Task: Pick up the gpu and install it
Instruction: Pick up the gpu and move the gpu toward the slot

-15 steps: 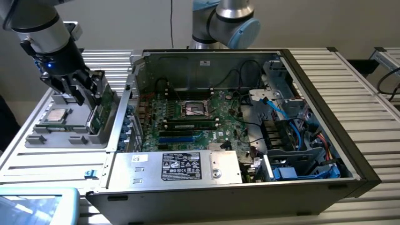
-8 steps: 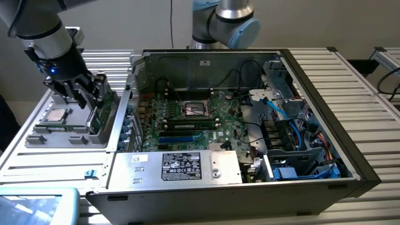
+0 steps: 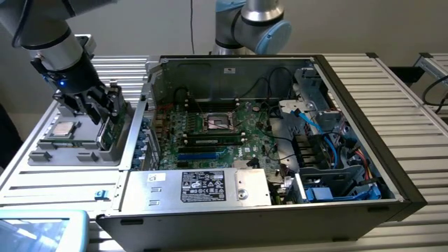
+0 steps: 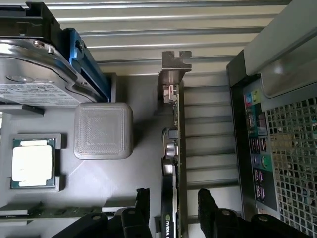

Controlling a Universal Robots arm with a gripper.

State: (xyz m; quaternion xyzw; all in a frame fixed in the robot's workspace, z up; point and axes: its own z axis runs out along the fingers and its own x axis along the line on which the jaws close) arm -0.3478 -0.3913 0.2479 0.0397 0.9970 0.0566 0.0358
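The jaws are spread, one on each side of the gpu (image 4: pixel 173 148), not yet pinching it. The card stands on edge in the grey parts tray (image 4: pixel 99 181), so its thin edge is offered for gripping. Beyond one jaw lies a processor (image 4: pixel 32 162); beyond the other stands the open computer case (image 4: pixel 277 148).

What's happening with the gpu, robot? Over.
Gripper open, straddling the gpu, gaps on both sides. The gpu stands on edge in the grey tray, beside the computer case. Nothing between gripper and gpu.
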